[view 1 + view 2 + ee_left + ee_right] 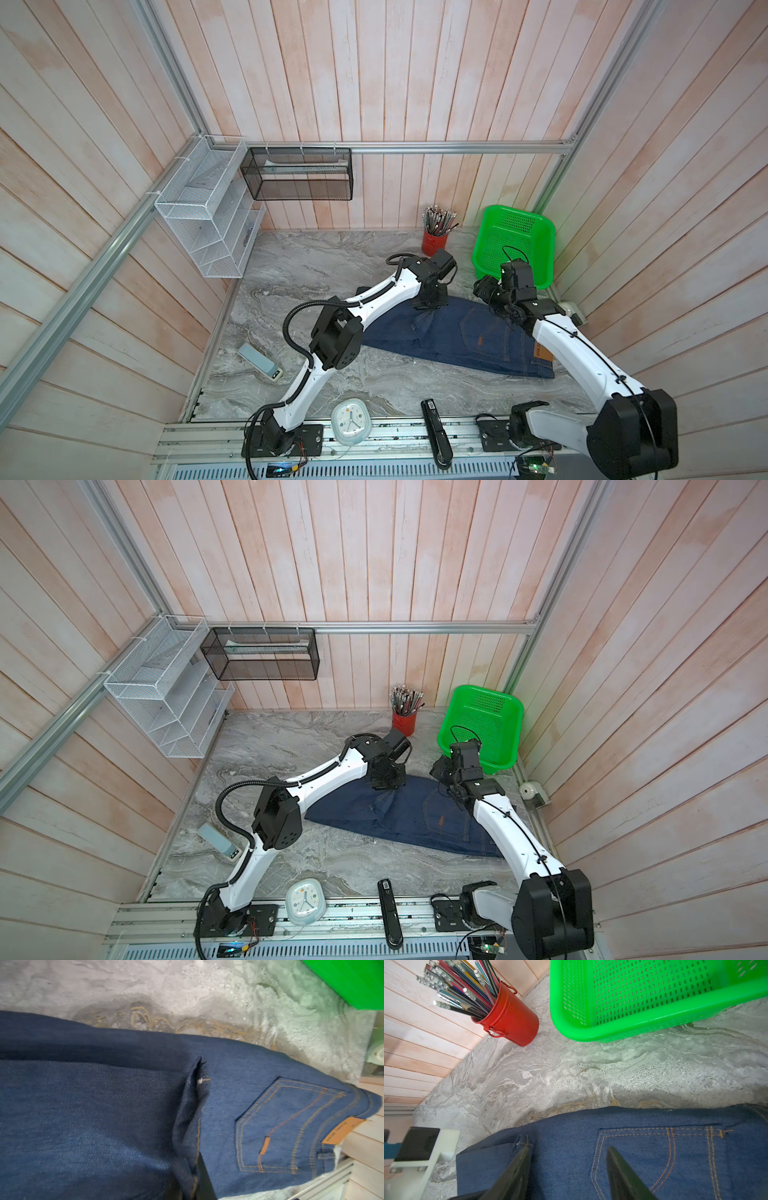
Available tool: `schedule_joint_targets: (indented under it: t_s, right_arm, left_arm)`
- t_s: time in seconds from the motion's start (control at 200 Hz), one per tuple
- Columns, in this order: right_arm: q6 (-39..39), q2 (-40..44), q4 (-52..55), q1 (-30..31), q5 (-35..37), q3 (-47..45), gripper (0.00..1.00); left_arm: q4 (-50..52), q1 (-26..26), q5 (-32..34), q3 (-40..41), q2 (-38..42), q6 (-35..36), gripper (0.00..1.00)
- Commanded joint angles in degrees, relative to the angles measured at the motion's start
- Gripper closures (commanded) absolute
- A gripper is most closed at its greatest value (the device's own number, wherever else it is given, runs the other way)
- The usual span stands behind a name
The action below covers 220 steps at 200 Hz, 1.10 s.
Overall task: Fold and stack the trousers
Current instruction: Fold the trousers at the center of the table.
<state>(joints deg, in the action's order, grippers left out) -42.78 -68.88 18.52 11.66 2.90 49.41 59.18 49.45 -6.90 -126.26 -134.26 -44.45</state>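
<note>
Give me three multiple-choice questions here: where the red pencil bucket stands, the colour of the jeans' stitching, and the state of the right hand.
1. Where does the red metal bucket of pencils stand? A. tipped over at the front edge; B. upright beside the green perforated plastic basket; C. hanging on a side wall.
2. What colour is the stitching on the back pocket of the dark indigo denim jeans? A. white; B. green; C. tan.
3. How is the right hand? A. open over the denim; B. shut on the basket; C. shut on a pencil.
Answers: B, bucket and basket stand side by side; C, tan seams outline the pocket; A, its fingers stand apart with denim showing between them.
</note>
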Motion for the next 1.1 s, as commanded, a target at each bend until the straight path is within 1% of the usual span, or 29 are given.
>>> schedule_joint_targets:
  t_s: [0.0, 0.035, 0.075, 0.115, 0.185, 0.255, 0.27, 0.275, 0.285, 0.41, 0.495, 0.575, 0.635, 0.73, 0.785, 0.83, 0.89, 0.94, 1.01, 1.095]
  right_arm:
    - [1.12, 0.78, 1.78, -0.54, 1.14, 0.23, 0.4]
    - [1.12, 0.7, 1.71, -0.58, 1.07, 0.25, 0.4]
    - [1.12, 0.52, 1.69, -0.66, 1.02, 0.25, 0.4]
    - [1.21, 0.49, 1.73, -0.72, 0.97, 0.23, 0.4]
    - [1.21, 0.35, 1.69, -0.72, 0.8, 0.25, 0.4]
    - [1.21, 0.16, 1.7, -0.76, 0.71, 0.34, 0.4]
    - [1.21, 0.15, 1.63, -0.76, 0.66, 0.38, 0.4]
    - [1.17, 0.15, 1.61, -0.76, 0.69, 0.36, 0.4]
    - [1.16, 0.06, 1.63, -0.76, 0.64, 0.41, 0.4]
    - [1.12, -0.22, 1.2, -0.76, -0.46, 0.69, 0.4]
    - [1.15, -0.68, 0.44, -0.44, -2.94, 0.41, 0.4]
    - [1.21, -1.84, -0.15, 1.78, -4.32, 0.33, 0.41]
    - [1.15, -3.11, -0.36, 4.65, -4.64, 0.19, 0.41]
    - [-0.02, -5.12, -1.08, 9.13, -5.22, -0.35, 0.41]
    - [-1.11, -6.19, -1.88, 11.42, -5.23, -0.99, 0.41]
    - [-1.91, -6.85, -2.29, 12.7, -5.3, -1.4, 0.41]
    - [-2.7, -7.44, -2.57, 14.02, -5.31, -1.72, 0.41]
    - [-3.14, -7.83, -2.48, 14.72, -5.66, -1.71, 0.41]
    - [-3.51, -8.43, -2.07, 15.54, -5.66, -1.78, 0.41]
    - [-3.73, -9.03, -1.74, 16.47, -5.88, -2.07, 0.41]
  left_arm:
    - [-1.95, 0.96, -2.12, -2.12, -1.99, -1.3, 0.95]
    - [-2.23, 1.01, -2.43, -2.14, -2.3, -1.41, 0.89]
    - [-2.34, 1.23, -2.89, -2.28, -2.54, -1.6, 0.79]
    - [-2.38, 1.33, -2.92, -2.43, -2.67, -1.7, 0.64]
    - [-1.68, 1.38, -2.71, -2.67, -2.14, -1.35, 0.33]
    - [-1.57, 1.27, -1.89, -2.68, -0.56, -0.42, 0.19]
    - [-1.56, 1.15, -1.67, -2.6, -0.07, -0.16, 0.05]
    - [-1.58, 1.16, -1.56, -2.55, 0.08, -0.1, 0.02]
    - [-1.6, 1.06, -1.48, -2.52, 0.47, 0.07, 0.0]
    - [-3.2, 0.14, 0.42, -1.09, 6.36, 2.22, 0.0]
    - [-3.77, -1.74, 3.61, 2.51, 12.04, 3.3, 0.0]
    - [-4.68, -5.63, 5.9, 10.4, 18.3, 4.28, 0.0]
    - [-6.34, -9.7, 6.45, 19.22, 22.61, 5.83, 0.0]
    - [-8.31, -17.0, 4.6, 30.8, 26.77, 9.81, 0.0]
    - [-8.46, -20.51, 3.35, 35.14, 27.28, 12.28, 0.0]
    - [-8.62, -22.77, 1.75, 37.42, 27.21, 14.65, 0.0]
    - [-10.08, -24.85, 1.23, 40.45, 27.13, 16.74, 0.0]
    - [-11.4, -26.69, -1.69, 42.67, 26.71, 18.47, 0.0]
    - [-13.18, -28.74, -3.74, 45.22, 26.18, 19.71, 0.0]
    - [-15.4, -31.02, -7.88, 47.71, 25.5, 21.37, 0.0]
